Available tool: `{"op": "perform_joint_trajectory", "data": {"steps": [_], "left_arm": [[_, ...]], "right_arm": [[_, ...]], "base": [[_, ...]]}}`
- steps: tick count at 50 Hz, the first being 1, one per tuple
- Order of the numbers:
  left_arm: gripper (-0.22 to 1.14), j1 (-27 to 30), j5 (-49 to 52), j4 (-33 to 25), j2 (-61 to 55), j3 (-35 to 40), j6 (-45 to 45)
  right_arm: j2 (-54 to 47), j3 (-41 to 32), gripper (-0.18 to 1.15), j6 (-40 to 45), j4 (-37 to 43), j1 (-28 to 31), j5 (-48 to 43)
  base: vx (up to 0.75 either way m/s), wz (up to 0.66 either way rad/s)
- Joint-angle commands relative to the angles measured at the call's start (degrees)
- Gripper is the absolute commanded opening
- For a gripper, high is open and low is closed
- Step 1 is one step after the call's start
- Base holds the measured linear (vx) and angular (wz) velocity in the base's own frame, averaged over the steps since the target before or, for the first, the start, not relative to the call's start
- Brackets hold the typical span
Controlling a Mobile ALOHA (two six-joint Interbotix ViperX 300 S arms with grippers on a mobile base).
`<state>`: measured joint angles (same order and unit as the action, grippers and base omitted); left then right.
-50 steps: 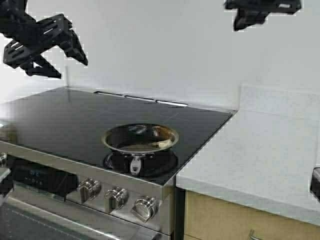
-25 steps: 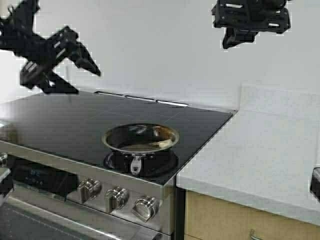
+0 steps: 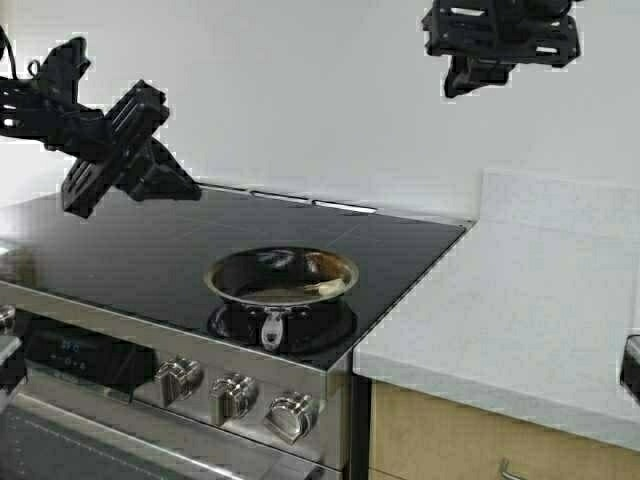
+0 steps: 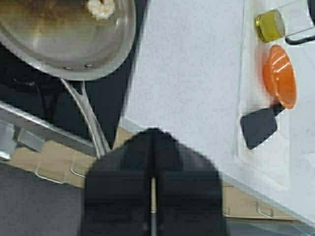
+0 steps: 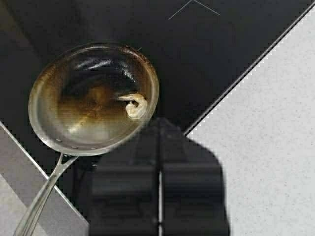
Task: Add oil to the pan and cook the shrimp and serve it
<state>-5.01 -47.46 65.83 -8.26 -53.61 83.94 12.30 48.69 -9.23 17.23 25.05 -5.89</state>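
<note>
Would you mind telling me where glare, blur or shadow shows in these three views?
High view: the glossy cooktop mirrors the pale wall, but the left gripper looks sharp. Right wrist view: bright highlights on the pan around the shrimp; that arm's own gripper is a soft dark mass. Left wrist view: spatula and bowl look soft.

Domestic kitchen: black glass-top stove (image 3: pixel 150 245) with control knobs (image 3: pixel 232 398), speckled white surface (image 3: pixel 520 300), wood cabinets (image 3: pixel 460 440).
</note>
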Motion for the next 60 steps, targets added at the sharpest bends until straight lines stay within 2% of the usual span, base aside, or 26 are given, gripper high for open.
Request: {"op": "perform_joint_trajectory", "data": {"steps": [1, 11, 19, 25, 34, 36, 42, 47, 55, 60], "left_arm": [[0.08, -0.09, 0.53, -0.26, 2.37, 0.26, -0.97], [0.04, -0.09, 0.79, -0.18, 2.37, 0.26, -1.32], [0.15, -0.09, 0.35, -0.09, 2.37, 0.44, -1.32], [0.4, -0.09, 0.35, -0.09, 1.76, 0.7, -1.41], [1.01, -0.09, -0.09, -0.18, 1.14, 0.53, -4.66], [1.08, -0.09, -0.18, -0.44, 1.05, 0.53, -5.19], [1.02, -0.09, -0.18, -1.23, 0.26, 0.35, -5.45], [1.02, -0.62, -0.18, -1.76, -2.81, 0.09, -5.54], [1.03, -3.43, -1.93, -4.04, -12.92, 1.58, -7.21], [1.03, -4.39, -6.5, -8.53, -21.62, 3.16, -10.2]], "right_arm": [[0.53, -1.23, 0.06, 0.0, -0.09, 0.09, -0.53], [0.62, -1.32, 0.06, -0.09, -0.09, 0.18, -0.53], [0.7, -1.23, 0.06, -0.18, -0.09, 0.09, -0.53], [0.88, -1.23, 0.06, -0.18, -0.09, 0.09, -0.53], [0.97, -1.23, 0.06, -0.26, -0.09, 0.09, -0.53], [0.97, -1.23, 0.06, -0.18, -0.09, 0.09, -0.53], [1.05, -1.32, 0.06, -0.18, -0.09, 0.09, -0.53], [1.14, -1.32, 0.06, -0.18, -0.09, 0.09, -0.53], [1.23, -1.32, 0.06, -0.18, -0.09, 0.18, -0.53], [1.32, -1.14, 0.06, -0.18, -0.09, 0.09, -0.44]], "base": [[0.0, 0.0], [0.0, 0.0], [0.0, 0.0], [0.0, 0.0], [0.0, 0.0], [0.0, 0.0], [0.0, 0.0], [0.0, 0.0], [0.0, 0.0], [0.0, 0.0]]}}
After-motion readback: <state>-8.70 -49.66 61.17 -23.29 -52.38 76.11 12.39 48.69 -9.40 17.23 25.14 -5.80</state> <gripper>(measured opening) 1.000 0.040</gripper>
